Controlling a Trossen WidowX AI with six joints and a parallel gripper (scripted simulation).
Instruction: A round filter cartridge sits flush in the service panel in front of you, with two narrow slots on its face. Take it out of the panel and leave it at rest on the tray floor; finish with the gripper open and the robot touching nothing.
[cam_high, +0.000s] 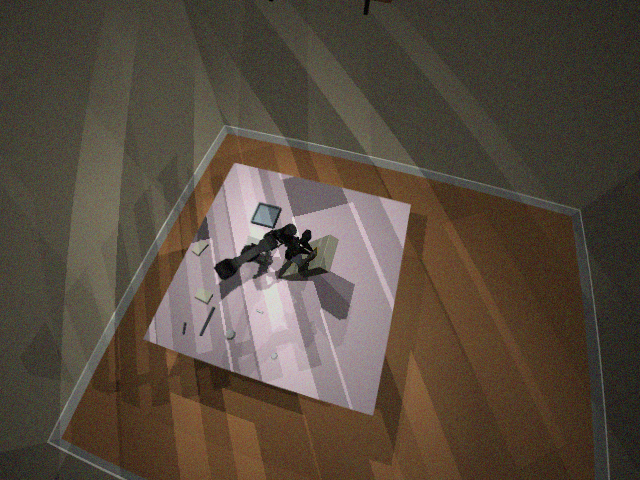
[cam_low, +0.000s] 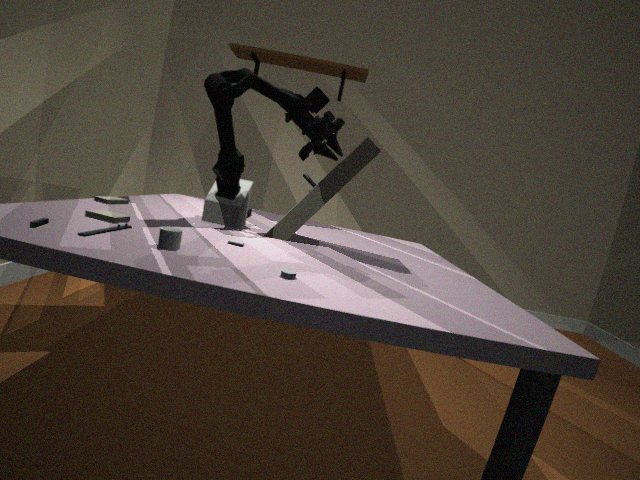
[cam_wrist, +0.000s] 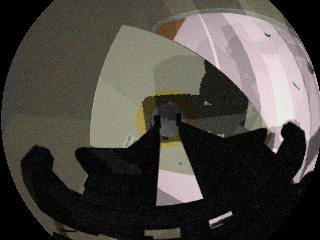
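The service panel (cam_high: 326, 251) (cam_low: 330, 187) (cam_wrist: 123, 94) is a tan slab that leans up from the table. In the wrist view the round filter cartridge (cam_wrist: 167, 115) sits flush in it, a grey face inside a yellow ring. I cannot make out its two slots. My gripper (cam_wrist: 168, 126) (cam_low: 327, 150) (cam_high: 306, 249) hovers just off the upper part of the panel's face, pointing at the cartridge. Its fingers stand a narrow gap apart with nothing between them. The tray (cam_high: 254, 216) is a small blue-grey square on the table behind the arm.
A small dark peg (cam_low: 309, 179) sticks out of the panel below the gripper. A short cylinder (cam_low: 169, 238) (cam_high: 230, 334), a small disc (cam_low: 287, 274) (cam_high: 273, 355), two flat blocks (cam_low: 107, 215) (cam_low: 111, 199), a thin rod (cam_low: 103, 229) and a dark block (cam_low: 38, 222) lie on the table. A wooden shelf (cam_low: 299, 62) hangs above.
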